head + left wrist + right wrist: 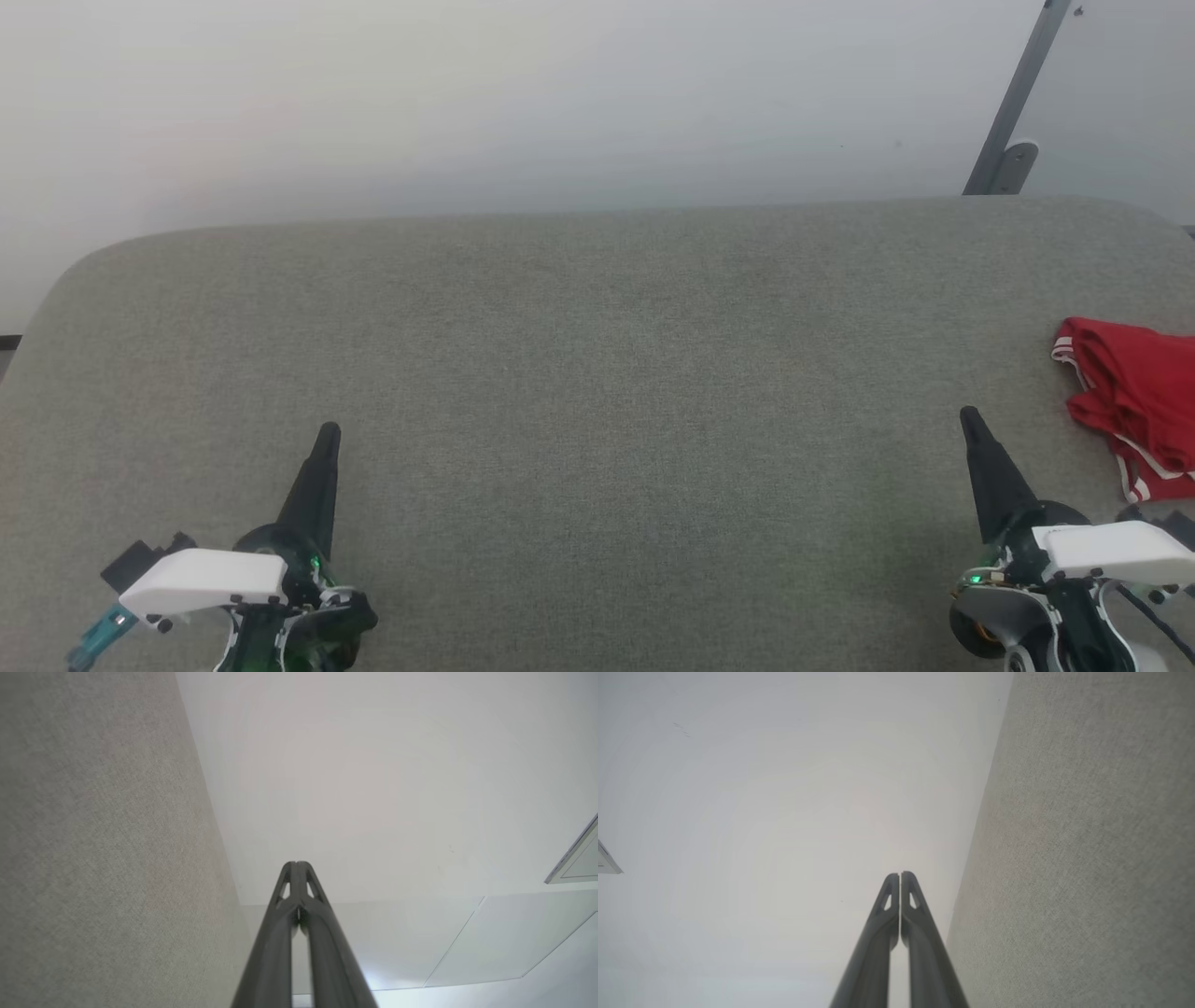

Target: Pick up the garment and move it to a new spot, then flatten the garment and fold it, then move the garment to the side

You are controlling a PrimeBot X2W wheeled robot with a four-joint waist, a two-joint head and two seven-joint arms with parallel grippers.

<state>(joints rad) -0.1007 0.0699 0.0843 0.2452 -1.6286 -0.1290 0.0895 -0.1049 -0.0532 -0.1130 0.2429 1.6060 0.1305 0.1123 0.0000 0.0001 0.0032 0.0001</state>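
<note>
The garment (1134,401), red with white-striped trim, lies bunched at the far right edge of the grey fabric surface (597,392), partly cut off by the head view's border. My right gripper (969,417) is shut and empty, just left of the garment and apart from it. At the lower left my left gripper (329,432) is shut and empty too, far from the garment. In the wrist views, the left gripper (296,863) and the right gripper (900,874) each show both fingers pressed together, pointing past the surface's far edge toward a pale wall.
A grey metal post (1018,103) leans against the pale wall behind the surface at the upper right. The fabric surface (93,858) has rounded far corners and a wide bare stretch between my two grippers.
</note>
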